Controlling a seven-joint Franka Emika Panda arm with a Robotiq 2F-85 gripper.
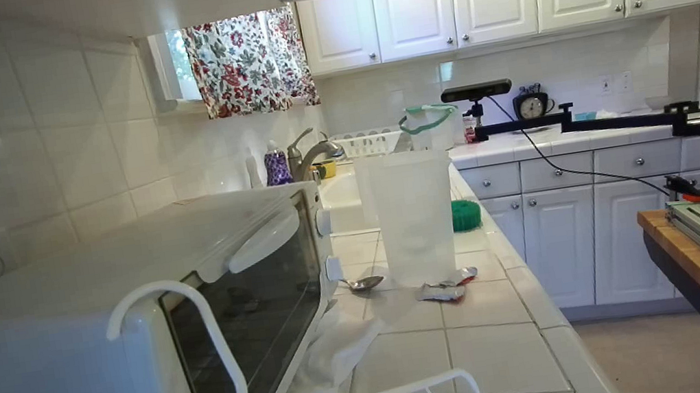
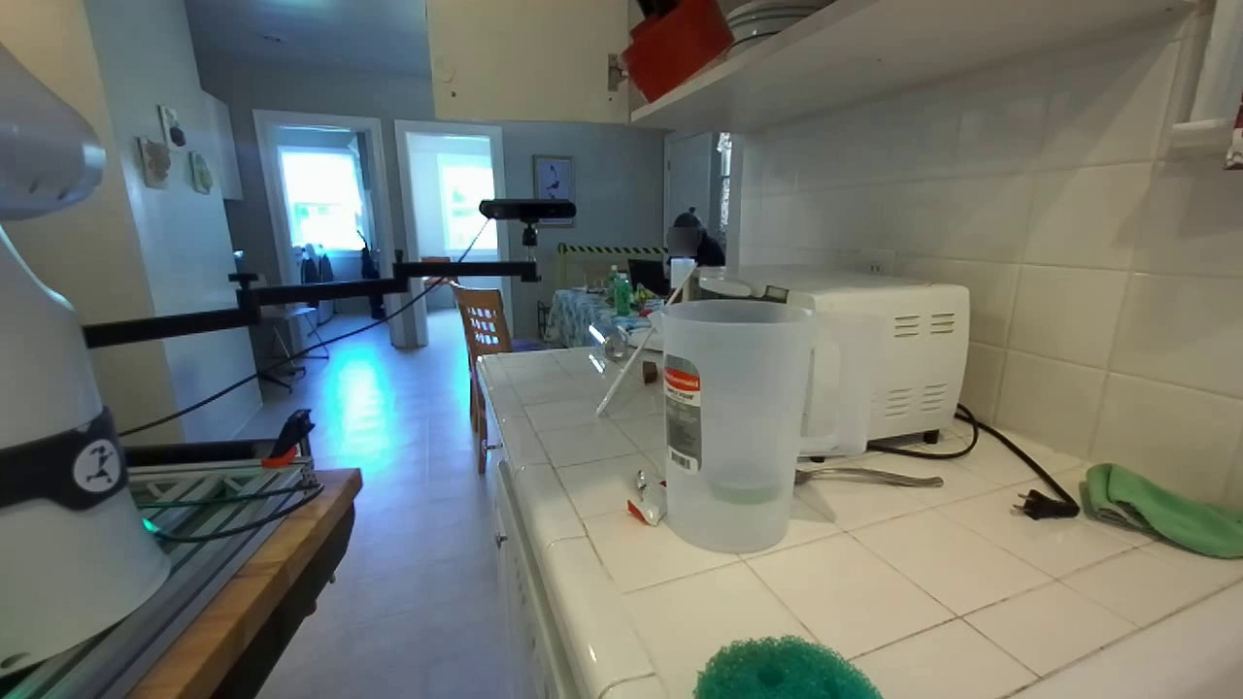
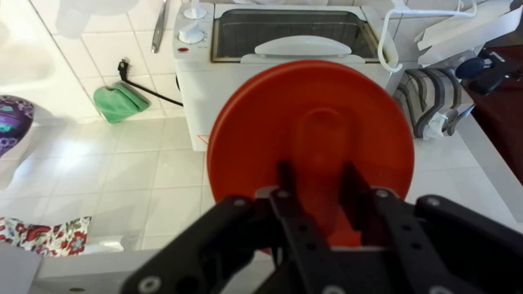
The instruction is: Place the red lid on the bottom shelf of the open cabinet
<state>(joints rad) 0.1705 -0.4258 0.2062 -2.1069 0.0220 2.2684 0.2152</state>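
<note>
Fingers (image 3: 359, 200) pinch the red lid (image 3: 314, 139), tilted near the shelf (image 2: 855, 73).
Placing seems underway; next, level it, ease inward, release.

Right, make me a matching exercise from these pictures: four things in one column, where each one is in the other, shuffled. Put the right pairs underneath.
Things
1. red lid
2. green cloth
3. purple bottle
4. floral curtain

Places
A. on the counter, near the black plug
B. hanging at the window
C. held in the gripper
D. beside the faucet

Right pairs: 1-C, 2-A, 3-D, 4-B
</note>
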